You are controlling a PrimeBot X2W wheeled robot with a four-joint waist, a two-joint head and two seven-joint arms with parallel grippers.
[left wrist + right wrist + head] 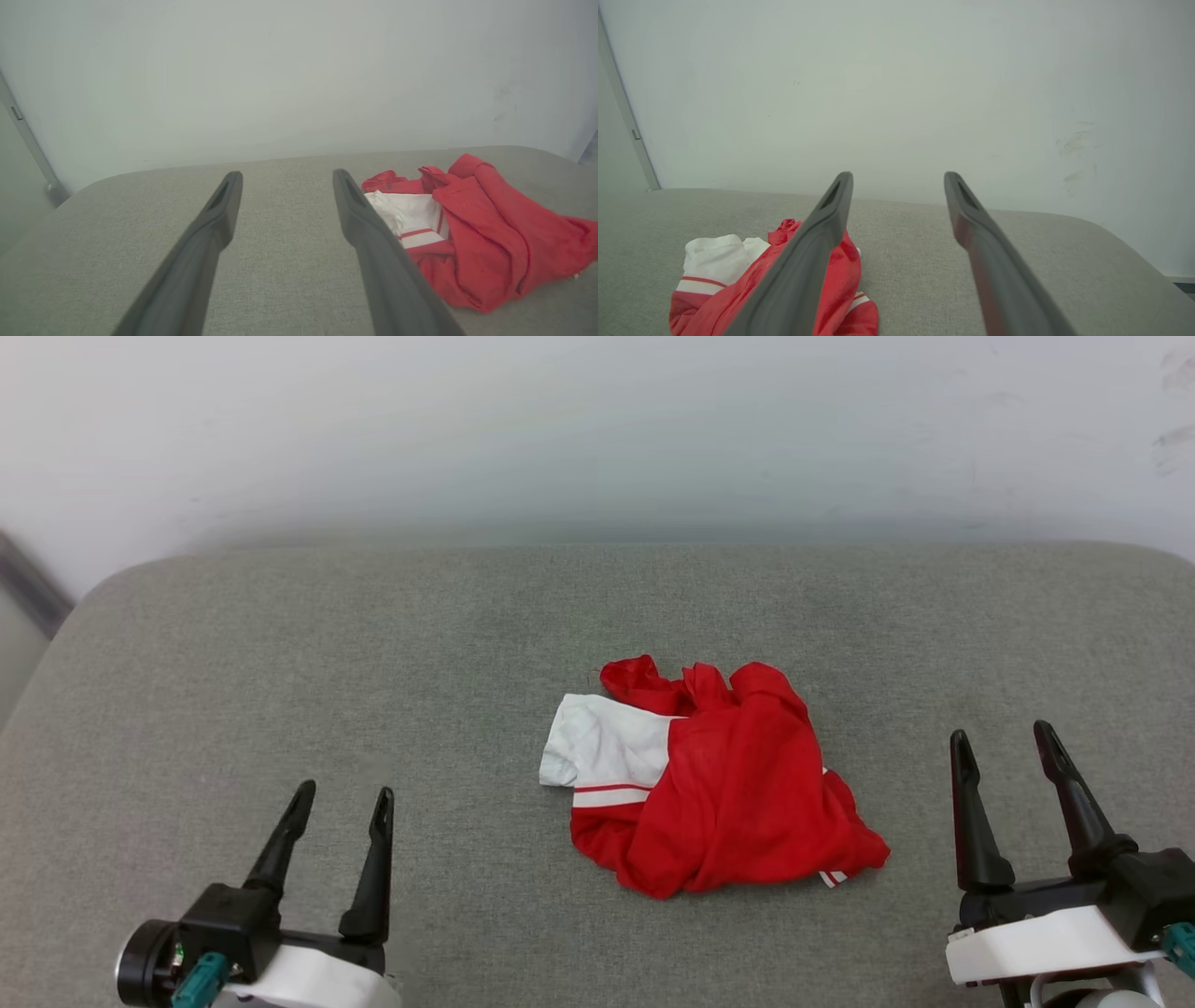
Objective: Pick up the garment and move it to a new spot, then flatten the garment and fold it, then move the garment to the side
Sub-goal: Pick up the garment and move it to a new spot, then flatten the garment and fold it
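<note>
Left gripper (345, 791), right gripper (1001, 732) open; head view: crumpled garment (738, 793) between.

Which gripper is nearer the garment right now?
Right, slightly. The right gripper is open, just to the right of the garment; the left gripper is open, farther off on its left.

Crumpled garment (728, 793) at centre, open grey table top on its 2 sides and in front, wall (597, 429) behind
</note>
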